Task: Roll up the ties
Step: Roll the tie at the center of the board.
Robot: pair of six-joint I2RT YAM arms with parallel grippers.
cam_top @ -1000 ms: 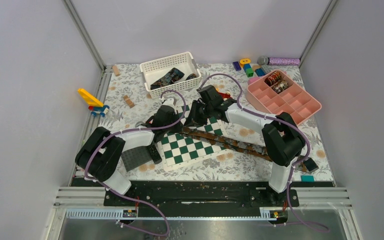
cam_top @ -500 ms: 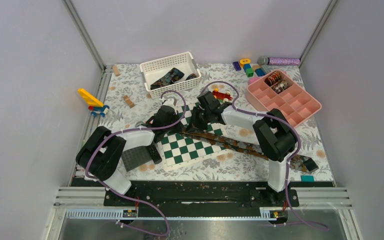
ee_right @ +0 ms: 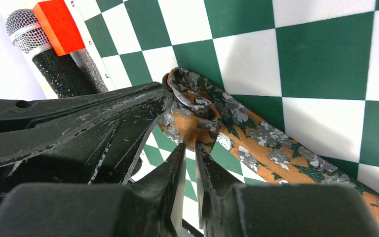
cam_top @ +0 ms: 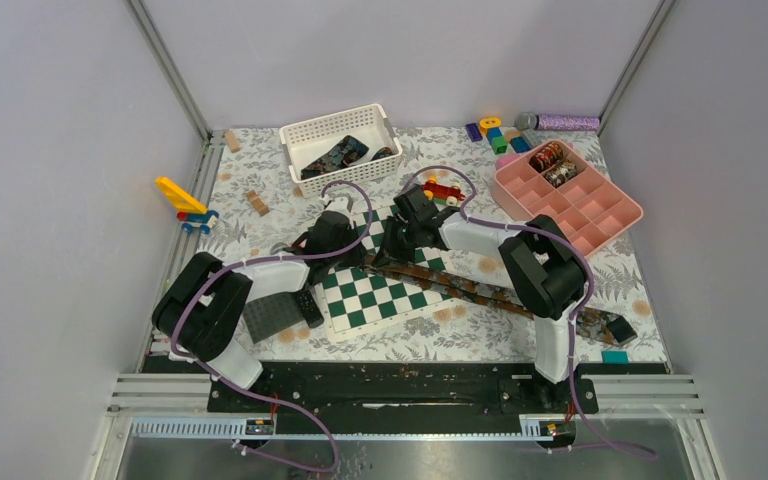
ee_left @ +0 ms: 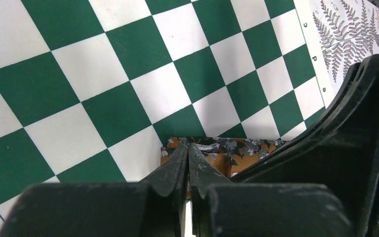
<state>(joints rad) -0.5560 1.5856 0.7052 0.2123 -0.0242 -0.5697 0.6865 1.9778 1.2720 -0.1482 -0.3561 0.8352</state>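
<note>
A brown-rust floral tie (cam_top: 480, 288) lies slanted across the green-and-white chessboard (cam_top: 370, 300), its wide end (cam_top: 605, 325) off the board at the right. Its narrow end (ee_right: 192, 96) is curled into a small loop. My left gripper (ee_left: 188, 146) is shut, its fingertips on that end (ee_left: 227, 154). My right gripper (ee_right: 191, 144) comes from the far side and is shut on a fold of the same tie just behind the curl. In the top view both grippers, left (cam_top: 358, 248) and right (cam_top: 382, 246), meet near the middle of the board. Coiled ties (cam_top: 550, 158) sit in the pink tray (cam_top: 600, 215).
A white basket (cam_top: 332, 122) at the back holds loose dark ties (cam_top: 338, 153). A red toy car (cam_top: 443, 188) sits behind the right gripper. A microphone (cam_top: 565, 122), coloured blocks (cam_top: 500, 135), a yellow toy (cam_top: 182, 200), a grey plate (cam_top: 272, 318) and a black remote (cam_top: 307, 306) lie around.
My right arm has folded in, its elbow moving left, and the red toy car behind it has come into view. Its jaws closed slightly. The left arm held still.
</note>
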